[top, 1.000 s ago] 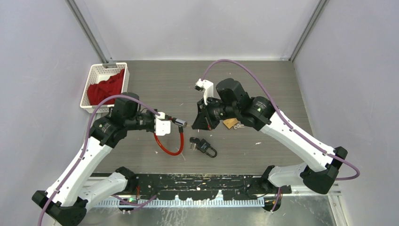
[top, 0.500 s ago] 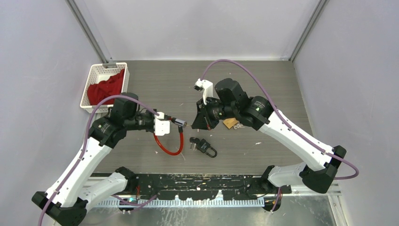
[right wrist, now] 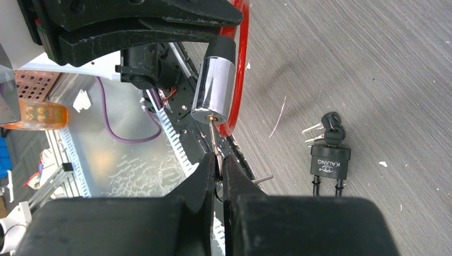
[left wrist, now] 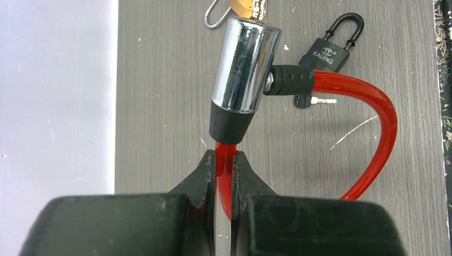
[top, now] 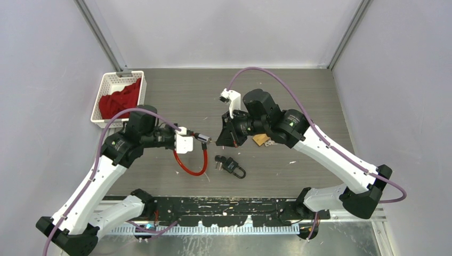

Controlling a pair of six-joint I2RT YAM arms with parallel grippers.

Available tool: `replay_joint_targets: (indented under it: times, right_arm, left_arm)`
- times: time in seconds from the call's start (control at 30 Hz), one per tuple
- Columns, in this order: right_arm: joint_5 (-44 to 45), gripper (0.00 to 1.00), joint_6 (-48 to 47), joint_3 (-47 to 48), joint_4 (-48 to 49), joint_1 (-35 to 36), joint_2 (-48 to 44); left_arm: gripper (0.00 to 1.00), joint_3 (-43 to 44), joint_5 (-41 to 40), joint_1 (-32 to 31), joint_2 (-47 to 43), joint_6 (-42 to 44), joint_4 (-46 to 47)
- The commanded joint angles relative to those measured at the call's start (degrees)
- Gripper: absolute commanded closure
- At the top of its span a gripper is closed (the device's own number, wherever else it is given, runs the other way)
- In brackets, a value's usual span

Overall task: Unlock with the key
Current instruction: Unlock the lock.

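A red cable lock with a chrome cylinder hangs above the table. My left gripper is shut on the red cable just below the cylinder's black collar. My right gripper is shut on a thin key. The key's tip touches the keyhole in the cylinder's end face. In the top view the two grippers meet near mid-table, the key between them.
A black padlock with keys lies on the table below the grippers; it also shows in the right wrist view. A brass padlock lies under my right arm. A white basket holding red cloth stands at the far left.
My right gripper has crept slightly left toward the cylinder, bringing the key to the keyhole. The left arm holds still.
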Motion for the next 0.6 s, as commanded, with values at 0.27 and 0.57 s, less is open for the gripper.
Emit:
replay_joint_targets:
  times: [0.27, 0.57]
  right_arm:
    - [1.66, 0.99, 0.10, -0.02, 3.15, 0.34, -1.77]
    - [1.30, 0.99, 0.11, 0.49, 4.07, 0.35, -0.76]
  left_arm:
    - [1.00, 1.65, -2.04, -0.26, -0.38, -1.41, 3.25]
    - [1.00, 1.36, -1.76, -0.26, -0.34, -1.05, 3.25]
